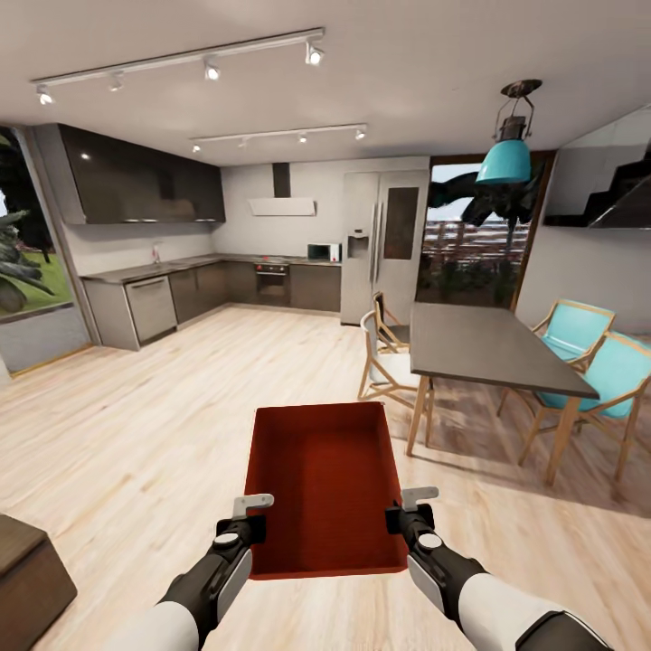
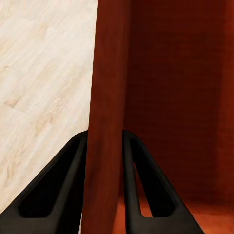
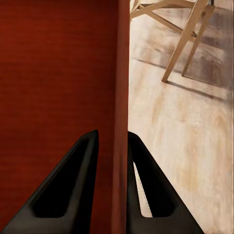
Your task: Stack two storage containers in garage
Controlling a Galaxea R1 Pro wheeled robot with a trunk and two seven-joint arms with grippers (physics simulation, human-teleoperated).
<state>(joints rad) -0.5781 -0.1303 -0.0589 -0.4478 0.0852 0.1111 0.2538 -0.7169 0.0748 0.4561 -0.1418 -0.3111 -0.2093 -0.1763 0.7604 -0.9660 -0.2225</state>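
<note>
I'm carrying one storage container (image 1: pixel 327 488) at the lower middle of the frame, over the wood floor (image 1: pixel 136 434). Left fingers (image 2: pixel 75 185) & right fingers (image 3: pixel 80 180) are each pinching a thin side wall. Prob light, stiff, a bit slippery, so I'm holding both sides level.

right pincer (image 3: pixel 122 146) clamps storage container (image 3: pixel 58 73) wall | light plank floor (image 3: pixel 185 146) beside | wooden chair legs (image 3: pixel 183 44) beyond
</note>
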